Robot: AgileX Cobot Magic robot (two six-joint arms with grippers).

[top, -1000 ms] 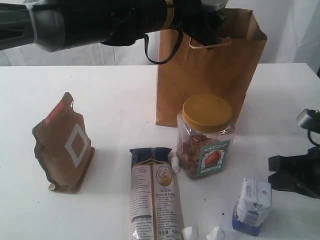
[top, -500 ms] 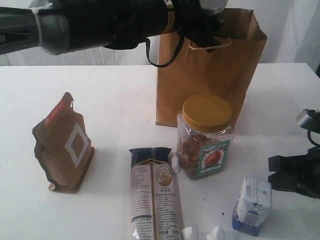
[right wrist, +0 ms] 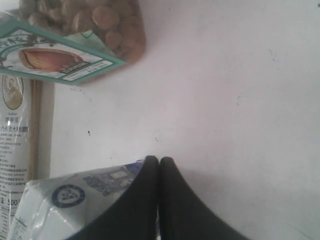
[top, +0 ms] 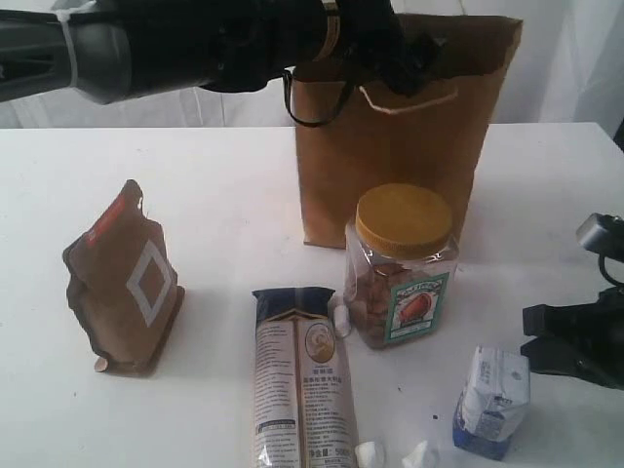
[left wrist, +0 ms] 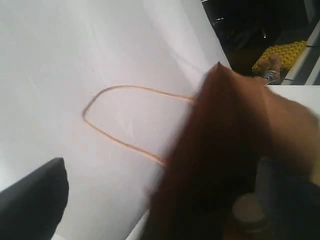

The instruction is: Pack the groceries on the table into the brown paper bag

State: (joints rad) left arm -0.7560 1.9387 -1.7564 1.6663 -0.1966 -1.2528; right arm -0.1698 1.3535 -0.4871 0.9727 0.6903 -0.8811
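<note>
The brown paper bag point(top: 400, 156) stands upright at the back of the table point(top: 234, 195). My left gripper point(top: 405, 49) hangs at the bag's mouth; in the left wrist view its fingers point(left wrist: 30, 200) stand wide apart, open, with the blurred bag wall point(left wrist: 225, 150) between them. In front of the bag is the yellow-lidded nut jar point(top: 402, 263). Also on the table are the long noodle packet point(top: 302, 380), the brown pouch point(top: 127, 283) and the small blue-white carton point(top: 492, 400). My right gripper point(right wrist: 159, 160) is shut and empty beside the carton point(right wrist: 75, 195).
Small white lumps lie by the noodle packet point(top: 341, 317) and near the front edge point(top: 370, 453). The left arm point(top: 146, 44) spans the top of the exterior view. A bag handle point(left wrist: 125, 120) loops against a white backdrop. The right arm point(top: 575, 341) rests at the right edge.
The bag's top has shifted left and straightened. A grey round thing that showed at the left gripper above the bag mouth is gone from sight. The left jaws have widened. The right arm is still.
</note>
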